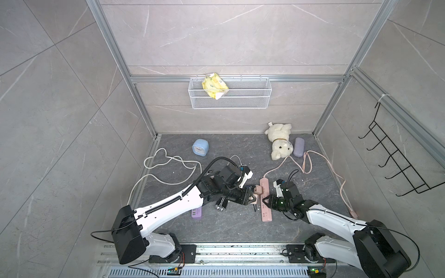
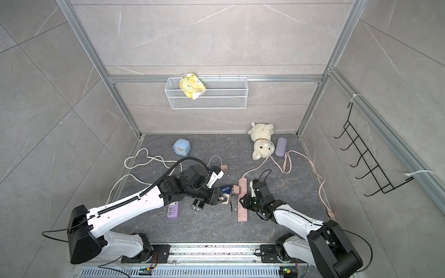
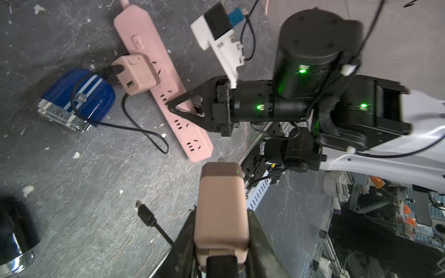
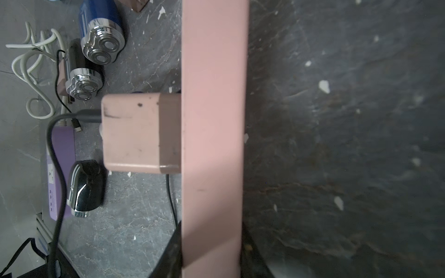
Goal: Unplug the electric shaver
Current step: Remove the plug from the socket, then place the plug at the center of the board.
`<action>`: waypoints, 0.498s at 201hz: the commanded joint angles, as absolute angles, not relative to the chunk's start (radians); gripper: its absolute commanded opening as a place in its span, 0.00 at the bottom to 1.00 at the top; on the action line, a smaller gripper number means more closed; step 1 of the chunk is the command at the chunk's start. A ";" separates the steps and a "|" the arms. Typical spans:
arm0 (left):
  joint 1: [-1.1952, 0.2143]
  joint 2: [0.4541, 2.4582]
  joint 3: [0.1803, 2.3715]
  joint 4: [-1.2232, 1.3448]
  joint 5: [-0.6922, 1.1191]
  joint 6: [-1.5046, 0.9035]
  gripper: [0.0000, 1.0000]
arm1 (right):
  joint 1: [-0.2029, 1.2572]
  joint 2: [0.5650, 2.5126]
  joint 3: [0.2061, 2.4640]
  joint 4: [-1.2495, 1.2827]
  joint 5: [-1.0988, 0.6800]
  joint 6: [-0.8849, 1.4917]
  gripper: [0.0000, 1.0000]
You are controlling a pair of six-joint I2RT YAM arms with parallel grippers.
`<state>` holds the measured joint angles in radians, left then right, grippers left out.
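Observation:
My left gripper (image 3: 221, 216) is shut on a pinkish-brown charger adapter (image 3: 221, 192), held free of the pink power strip (image 3: 154, 72). A black cable with a loose plug end (image 3: 144, 211) trails beside it. A blue electric shaver (image 3: 77, 96) lies on the floor. Its black cord runs to a second pink adapter (image 3: 136, 73), which is plugged into the strip. My right gripper (image 4: 212, 231) is shut on the strip (image 4: 214, 120). A black shaver (image 1: 221, 204) lies under my left arm. In the right wrist view another black shaver (image 4: 83, 79) lies next to the blue one (image 4: 102, 33).
A purple power strip (image 1: 196, 213) lies under my left forearm. White cable (image 1: 166, 163) loops at the left. A blue clock (image 1: 200, 148), teddy bear (image 1: 279, 142) and lilac case (image 1: 298, 147) sit at the back. A wire basket (image 1: 228, 96) hangs on the rear wall and a hook rack (image 1: 397, 163) on the right wall.

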<state>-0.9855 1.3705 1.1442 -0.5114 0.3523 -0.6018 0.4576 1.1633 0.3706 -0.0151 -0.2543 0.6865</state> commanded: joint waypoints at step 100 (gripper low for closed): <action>-0.978 1.548 1.141 -0.643 0.163 -0.584 0.00 | 0.459 1.139 0.505 -0.249 -0.161 0.708 0.00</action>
